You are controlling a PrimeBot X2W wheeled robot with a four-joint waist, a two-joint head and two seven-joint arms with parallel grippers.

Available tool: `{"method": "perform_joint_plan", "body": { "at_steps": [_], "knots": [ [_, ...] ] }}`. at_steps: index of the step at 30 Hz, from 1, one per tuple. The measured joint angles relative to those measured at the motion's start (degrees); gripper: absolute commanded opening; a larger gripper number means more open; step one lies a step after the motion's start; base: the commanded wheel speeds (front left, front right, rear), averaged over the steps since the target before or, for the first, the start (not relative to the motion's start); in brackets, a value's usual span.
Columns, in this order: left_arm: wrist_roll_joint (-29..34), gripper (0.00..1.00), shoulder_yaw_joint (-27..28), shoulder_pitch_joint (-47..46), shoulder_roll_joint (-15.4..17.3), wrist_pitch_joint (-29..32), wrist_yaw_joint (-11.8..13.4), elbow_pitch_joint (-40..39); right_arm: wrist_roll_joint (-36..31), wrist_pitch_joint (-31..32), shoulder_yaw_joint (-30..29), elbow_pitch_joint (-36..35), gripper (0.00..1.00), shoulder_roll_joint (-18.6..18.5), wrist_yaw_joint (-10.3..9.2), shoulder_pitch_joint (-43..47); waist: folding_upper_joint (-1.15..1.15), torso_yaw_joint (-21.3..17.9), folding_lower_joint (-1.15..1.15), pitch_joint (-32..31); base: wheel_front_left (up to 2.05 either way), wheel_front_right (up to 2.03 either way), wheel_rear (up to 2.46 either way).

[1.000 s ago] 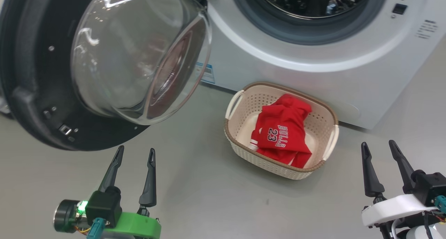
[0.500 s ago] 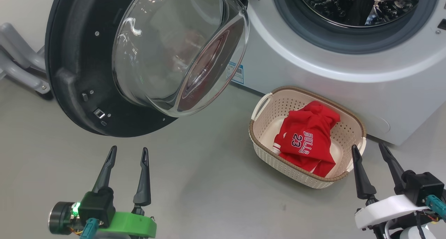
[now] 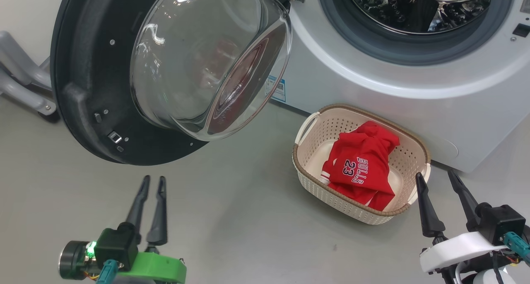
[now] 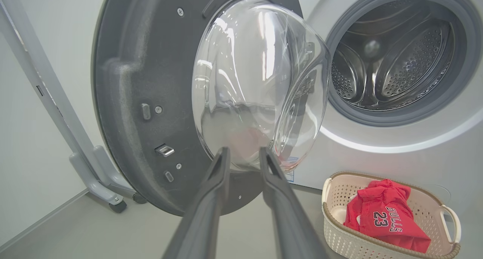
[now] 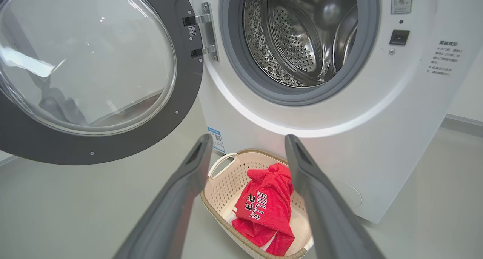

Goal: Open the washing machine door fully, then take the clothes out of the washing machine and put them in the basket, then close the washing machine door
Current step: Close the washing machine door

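Hovering well above the floor (image 3: 232,234), the left gripper (image 3: 153,178) has its fingers close together with a narrow gap between them, holding nothing. The right gripper (image 3: 434,174) is spread wide and empty, near the right end of the basket (image 3: 308,182).

The washing machine door (image 3: 83,89) stands wide open just beyond the left gripper, untouched. The clothes (image 3: 360,168) lie crumpled in the basket, just in front of the washing machine (image 3: 372,81). The drum (image 3: 414,6) looks empty.

Judgement: unloading is done and closing the door is in hand. The left fingers need to reach the door's far left edge and push it rightward.
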Motion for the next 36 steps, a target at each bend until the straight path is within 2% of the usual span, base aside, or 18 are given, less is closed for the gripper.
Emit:
{"method": "perform_joint_plan", "body": {
  "at_steps": [11,15,18,24,28,31,36],
  "knots": [
    [-0.4,0.00,-0.3,0.0,0.0,0.0,0.0,0.1,0.0,0.0,0.0,0.0,1.00,0.0,0.00,0.0,0.00,-0.5,0.00,0.0,0.00,0.00,0.00],
    [-1.5,0.00,-0.4,0.0,-0.1,0.0,0.0,-0.1,0.0,0.0,0.0,0.0,1.00,0.0,-0.01,0.0,0.00,-0.4,0.00,-0.1,0.00,0.00,0.00],
    [-4.7,0.00,-0.5,0.0,-0.2,-0.1,-0.5,-0.9,0.0,0.0,0.0,0.0,1.00,0.0,-0.01,0.0,0.00,-0.3,0.00,0.0,0.00,0.00,0.00],
    [-18.9,0.00,-0.6,0.0,-0.4,-0.5,-6.4,-4.4,0.0,0.0,0.0,0.0,1.00,-0.1,-0.01,0.0,0.00,-0.1,0.00,0.1,0.00,0.00,0.00],
    [-36.2,0.00,-0.3,0.1,-0.4,-0.6,-10.0,-8.4,0.0,0.2,0.0,0.0,1.00,-0.1,-0.02,0.0,0.00,0.0,0.00,0.2,0.00,0.00,0.00],
    [-45.2,0.00,-0.3,1.2,-0.4,-1.1,-12.3,-12.3,0.0,0.5,0.1,0.0,1.00,-0.1,-0.02,0.0,0.00,0.0,0.00,0.3,0.00,0.00,0.00],
    [-58.8,0.00,2.5,3.4,-0.5,-1.1,-12.8,-15.8,0.0,0.5,0.1,-0.1,1.00,-0.2,-0.03,-0.1,0.00,-0.2,0.00,0.4,0.00,0.00,0.00]
  ]
}}
